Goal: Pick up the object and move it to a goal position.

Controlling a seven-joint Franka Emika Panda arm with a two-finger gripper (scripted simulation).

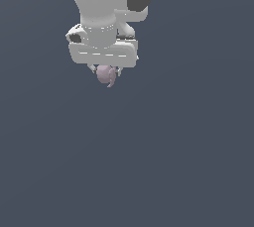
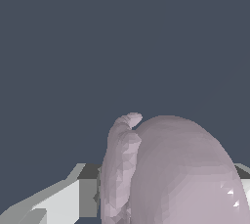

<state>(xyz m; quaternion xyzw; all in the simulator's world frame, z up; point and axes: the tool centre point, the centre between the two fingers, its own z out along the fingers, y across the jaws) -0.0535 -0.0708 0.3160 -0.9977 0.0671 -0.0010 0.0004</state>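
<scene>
In the exterior view, the ground is one flat slate-blue field with no edge, seam or shadow in it, so whether it is a tabletop or a floor cannot be told. Left of centre and high in that view, the white arm (image 1: 106, 3) comes down from the upper edge, with a dark patch on its shoulder-like housing toward the exterior view's right. Below the arm's round collar sits the wide, pale body of the claw (image 1: 104, 70), a broad bar with a thin dashed line across its face. The claw's fingers are short stubs under that bar and are mostly hidden. Between them is the object (image 1: 105, 75), a small pinkish-mauve lump, rounded on top and drawn to a slight point at its lower edge toward the exterior view's right. The claw is closed about the object, gripping it from both sides, and the lump hangs beneath the bar with only blue ground around it. In the wrist view the object (image 2: 171, 174) fills much of the picture as a smooth dome with a ridged, faceted flap alongside it, and a grey and white finger (image 2: 73, 198) presses against its side, touching it.
</scene>
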